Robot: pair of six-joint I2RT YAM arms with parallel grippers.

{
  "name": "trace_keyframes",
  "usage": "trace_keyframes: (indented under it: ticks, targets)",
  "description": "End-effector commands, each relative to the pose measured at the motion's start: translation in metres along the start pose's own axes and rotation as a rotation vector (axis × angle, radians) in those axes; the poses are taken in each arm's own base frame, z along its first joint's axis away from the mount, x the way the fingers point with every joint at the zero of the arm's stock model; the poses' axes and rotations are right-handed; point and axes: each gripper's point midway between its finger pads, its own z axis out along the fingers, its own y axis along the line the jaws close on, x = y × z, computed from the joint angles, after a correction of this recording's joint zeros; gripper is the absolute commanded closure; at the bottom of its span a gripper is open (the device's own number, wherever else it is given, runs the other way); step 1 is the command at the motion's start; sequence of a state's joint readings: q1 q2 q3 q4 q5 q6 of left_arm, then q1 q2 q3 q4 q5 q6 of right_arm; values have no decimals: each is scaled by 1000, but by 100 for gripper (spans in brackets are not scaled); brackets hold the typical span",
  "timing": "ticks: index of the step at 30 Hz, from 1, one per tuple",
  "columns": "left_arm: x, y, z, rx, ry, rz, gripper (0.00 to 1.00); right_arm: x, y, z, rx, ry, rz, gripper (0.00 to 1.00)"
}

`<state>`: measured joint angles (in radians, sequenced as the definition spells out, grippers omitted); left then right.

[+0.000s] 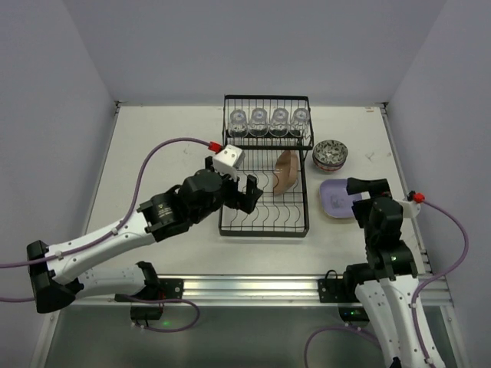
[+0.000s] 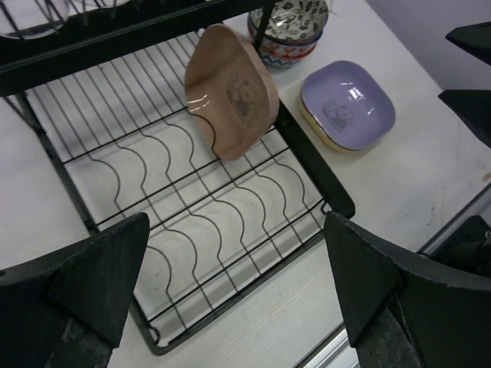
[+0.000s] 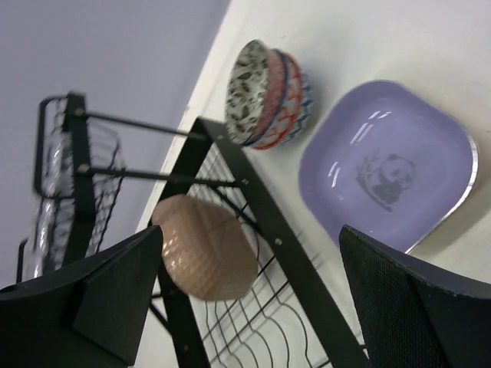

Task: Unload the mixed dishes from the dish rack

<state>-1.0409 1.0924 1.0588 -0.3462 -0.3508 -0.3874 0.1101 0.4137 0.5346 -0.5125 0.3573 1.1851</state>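
As left gripper (image 1: 240, 195) and right gripper (image 1: 360, 196) stand wide-jawed, left should pinch brown plate (image 1: 287, 173) by its upper rim, lifting straight off the dish rack (image 1: 264, 233) prongs.

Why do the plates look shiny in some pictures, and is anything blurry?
Left wrist view: a white glare streak on the brown plate, dish rack wires sharp. Right wrist view: highlights on the purple plate; the brown plate looks soft, and the scene is tilted. Top external view: even light, faint shadows.
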Motion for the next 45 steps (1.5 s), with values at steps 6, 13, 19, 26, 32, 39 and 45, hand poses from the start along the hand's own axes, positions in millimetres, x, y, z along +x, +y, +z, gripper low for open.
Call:
trace_keyframes:
  ticks: [6,13,19,26,32,39,45]
  targets:
    - [-9,-46,60,186,-188,-256,0,29,62,-63,-486,200,-317,1]
    - [6,-47,113,233,-228,-249,7,76,56,-105,-656,489,-389,1]
    - [17,-46,154,216,-249,-219,14,81,50,-127,-690,552,-446,1]
    - [25,-38,181,178,-277,-188,23,79,47,-145,-732,555,-466,1]
    - [28,-36,198,193,-288,-143,30,75,49,-171,-780,581,-492,2]
    - [29,-40,205,249,-304,-147,56,71,48,-185,-811,569,-491,2]
    - [30,-42,211,284,-296,-174,65,73,46,-190,-819,590,-484,3]
